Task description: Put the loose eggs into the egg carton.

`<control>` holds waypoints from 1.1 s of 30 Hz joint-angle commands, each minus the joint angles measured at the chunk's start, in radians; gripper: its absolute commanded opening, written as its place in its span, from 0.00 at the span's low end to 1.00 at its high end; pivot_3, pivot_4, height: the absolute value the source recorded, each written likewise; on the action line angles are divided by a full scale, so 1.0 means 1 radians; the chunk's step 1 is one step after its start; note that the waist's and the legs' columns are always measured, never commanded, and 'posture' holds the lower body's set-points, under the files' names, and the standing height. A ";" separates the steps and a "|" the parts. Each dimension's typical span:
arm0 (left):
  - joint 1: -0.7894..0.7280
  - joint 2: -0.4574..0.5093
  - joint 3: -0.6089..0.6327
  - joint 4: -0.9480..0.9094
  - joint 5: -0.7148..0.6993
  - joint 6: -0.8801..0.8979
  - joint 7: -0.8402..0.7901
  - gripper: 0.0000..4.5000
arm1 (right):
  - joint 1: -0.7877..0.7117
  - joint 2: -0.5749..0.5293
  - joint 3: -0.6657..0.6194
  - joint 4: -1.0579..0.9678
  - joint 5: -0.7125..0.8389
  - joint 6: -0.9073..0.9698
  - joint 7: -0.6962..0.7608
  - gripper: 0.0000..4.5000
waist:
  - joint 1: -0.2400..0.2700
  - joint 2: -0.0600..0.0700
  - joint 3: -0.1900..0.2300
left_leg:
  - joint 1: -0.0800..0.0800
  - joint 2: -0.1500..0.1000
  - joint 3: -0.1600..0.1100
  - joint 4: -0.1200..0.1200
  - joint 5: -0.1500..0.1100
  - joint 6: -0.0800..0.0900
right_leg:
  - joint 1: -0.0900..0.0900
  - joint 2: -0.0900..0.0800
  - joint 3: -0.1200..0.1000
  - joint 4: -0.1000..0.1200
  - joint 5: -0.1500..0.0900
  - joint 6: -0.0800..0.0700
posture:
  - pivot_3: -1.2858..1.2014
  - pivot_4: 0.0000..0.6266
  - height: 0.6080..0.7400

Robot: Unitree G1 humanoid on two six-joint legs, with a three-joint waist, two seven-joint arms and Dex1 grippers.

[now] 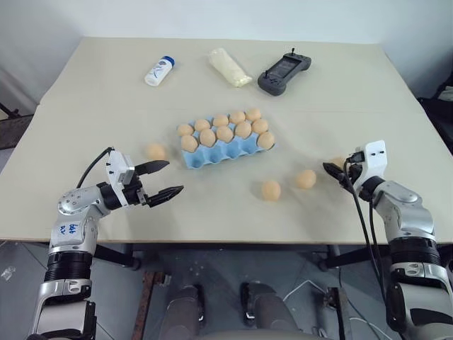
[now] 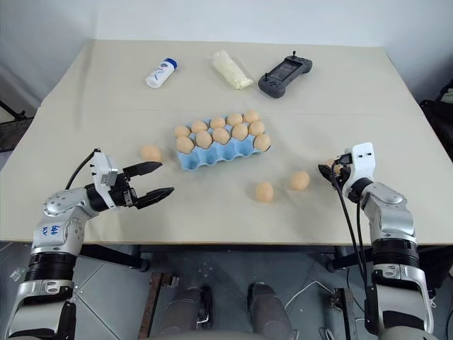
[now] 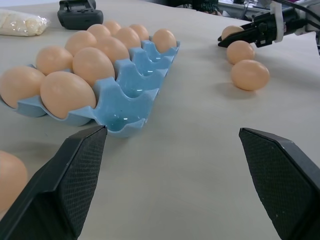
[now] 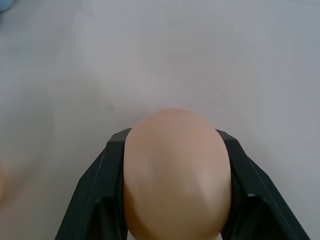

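Currently: right gripper (image 4: 175, 200) pinching one egg (image 4: 176, 175) | left gripper (image 1: 164, 180) spread wide, holding nothing | egg carton (image 1: 212, 156) mid-table, eleven cups filled | loose eggs (image 1: 270, 190) beside carton on table (image 1: 85, 92).

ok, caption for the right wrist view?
Right hand closed on a loose egg, just above the beige table.
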State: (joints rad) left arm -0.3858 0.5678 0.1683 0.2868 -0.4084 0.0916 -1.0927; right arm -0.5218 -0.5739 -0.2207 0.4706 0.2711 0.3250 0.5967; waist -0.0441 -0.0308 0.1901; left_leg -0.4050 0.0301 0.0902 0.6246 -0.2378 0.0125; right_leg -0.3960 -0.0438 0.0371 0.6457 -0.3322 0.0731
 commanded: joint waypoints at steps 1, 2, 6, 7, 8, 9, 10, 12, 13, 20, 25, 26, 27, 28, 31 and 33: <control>0.005 0.007 0.014 -0.027 -0.012 -0.011 0.003 1.00 | -0.075 -0.026 -0.034 -0.086 0.026 0.000 -0.009 0.37 | -0.008 0.000 0.000 | 0.000 0.000 0.000 0.000 0.000 0.000 | 0.000 0.000 0.000 0.000 0.000 0.000 | 0.52 0.24 1.00; 0.004 0.006 0.015 -0.025 -0.012 -0.013 0.004 1.00 | -0.102 -0.022 -0.030 -0.100 0.031 0.013 -0.011 0.37 | -0.012 0.000 0.000 | 0.000 0.000 0.000 0.000 0.000 0.000 | 0.000 0.000 0.000 0.000 0.000 0.000 | 0.52 0.24 1.00; 0.000 0.001 0.016 -0.021 -0.011 -0.021 0.015 1.00 | -0.201 0.024 0.017 -0.143 0.027 0.047 -0.013 0.37 | -0.019 0.001 0.000 | 0.000 0.000 0.000 -0.001 0.000 0.000 | -0.001 0.000 0.000 0.001 0.000 0.000 | 0.52 0.24 1.00; -0.001 -0.002 0.018 -0.022 -0.011 -0.022 0.021 1.00 | -0.219 0.041 0.031 -0.151 0.023 0.049 -0.013 0.37 | -0.018 0.001 0.000 | 0.000 0.000 0.000 -0.001 0.000 0.000 | -0.001 0.000 0.000 0.001 0.000 0.000 | 0.52 0.24 1.00; -0.002 -0.004 0.019 -0.023 -0.012 -0.022 0.027 1.00 | -0.236 0.060 0.045 -0.158 0.020 0.051 -0.013 0.37 | -0.018 0.001 0.000 | 0.000 0.001 0.000 -0.001 0.000 -0.001 | -0.001 0.001 0.000 0.001 0.000 0.000 | 0.52 0.24 1.00; -0.002 -0.005 0.020 -0.026 -0.013 -0.021 0.031 1.00 | -0.253 0.083 0.060 -0.160 0.017 0.052 -0.014 0.37 | -0.018 0.001 0.000 | 0.000 0.001 0.000 -0.002 0.000 -0.001 | -0.001 0.001 0.000 0.001 0.000 0.000 | 0.52 0.24 1.00; 0.002 -0.005 0.021 -0.032 -0.014 -0.019 0.035 1.00 | -0.271 0.108 0.079 -0.159 0.014 0.065 -0.014 0.37 | -0.018 0.001 0.000 | 0.000 0.001 0.000 -0.002 0.000 -0.001 | -0.001 0.001 0.000 0.001 0.000 0.000 | 0.52 0.24 1.00; 0.008 -0.006 0.022 -0.038 -0.015 -0.020 0.041 1.00 | -0.299 0.153 0.113 -0.151 0.007 0.073 -0.010 0.37 | -0.015 0.001 0.000 | 0.000 0.000 0.000 -0.003 0.000 -0.001 | -0.002 0.000 -0.001 0.000 0.000 0.000 | 0.52 0.24 1.00; 0.012 -0.006 0.023 -0.042 -0.016 -0.020 0.043 1.00 | -0.310 0.176 0.131 -0.150 0.007 0.079 -0.005 0.37 | -0.015 0.001 0.000 | -0.001 0.000 0.000 -0.003 0.000 -0.001 | -0.002 0.000 -0.001 0.000 0.000 0.000 | 0.52 0.24 1.00; 0.028 -0.009 0.033 -0.065 -0.019 -0.022 0.067 1.00 | -0.390 0.308 0.242 -0.021 -0.045 0.024 0.012 0.37 | -0.015 0.001 0.000 | -0.002 0.000 0.000 -0.003 0.000 -0.001 | -0.003 0.000 -0.002 -0.001 0.000 0.000 | 0.52 0.24 1.00; 0.038 -0.014 0.039 -0.081 -0.020 -0.024 0.084 1.00 | -0.433 0.354 0.288 0.087 -0.096 -0.036 0.026 0.37 | -0.016 0.001 0.000 | -0.002 0.000 0.000 -0.003 0.000 -0.001 | -0.003 0.000 -0.002 -0.001 0.000 0.000 | 0.52 0.24 1.00; 0.040 -0.014 0.040 -0.083 -0.020 -0.024 0.088 1.00 | -0.437 0.358 0.296 0.109 -0.108 -0.052 0.026 0.37 | -0.016 0.001 0.000 | -0.002 0.000 0.000 -0.003 0.000 -0.001 | -0.003 0.000 -0.002 -0.001 0.000 0.000 | 0.52 0.24 1.00; 0.041 -0.015 0.041 -0.085 -0.020 -0.025 0.091 1.00 | -0.441 0.360 0.301 0.128 -0.118 -0.068 0.025 0.37 | -0.016 0.001 0.000 | -0.002 0.000 0.000 -0.004 0.000 -0.001 | -0.003 0.000 -0.002 -0.001 0.000 0.000 | 0.52 0.24 1.00; 0.043 -0.015 0.042 -0.087 -0.021 -0.026 0.093 1.00 | -0.446 0.364 0.303 0.146 -0.125 -0.084 0.023 0.37 | -0.016 0.001 0.000 | -0.002 0.000 0.000 -0.004 0.000 -0.001 | -0.003 -0.001 -0.002 -0.001 0.000 0.000 | 0.52 0.24 1.00; 0.050 -0.015 0.044 -0.094 -0.022 -0.028 0.100 1.00 | -0.460 0.370 0.302 0.186 -0.144 -0.110 0.017 0.53 | -0.017 0.001 0.000 | -0.002 0.000 0.000 -0.004 0.000 -0.001 | -0.003 -0.001 -0.003 -0.001 0.000 0.000 | 0.52 0.24 1.00; 0.052 -0.017 0.045 -0.096 -0.022 -0.029 0.106 1.00 | -0.466 0.369 0.301 0.200 -0.152 -0.118 0.021 0.67 | -0.017 0.001 0.000 | -0.002 0.000 0.000 -0.005 0.000 -0.001 | -0.003 -0.001 -0.003 -0.001 0.000 0.000 | 0.52 0.24 1.00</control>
State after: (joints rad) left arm -0.3405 0.5526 0.1899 0.2360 -0.4102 0.0829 -0.9947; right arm -0.9604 -0.2054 0.0829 0.6800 0.1299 0.2358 0.6154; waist -0.0613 -0.0302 0.1904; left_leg -0.4068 0.0302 0.0904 0.6197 -0.2376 0.0115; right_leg -0.3994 -0.0445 0.0343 0.6452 -0.3323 0.0728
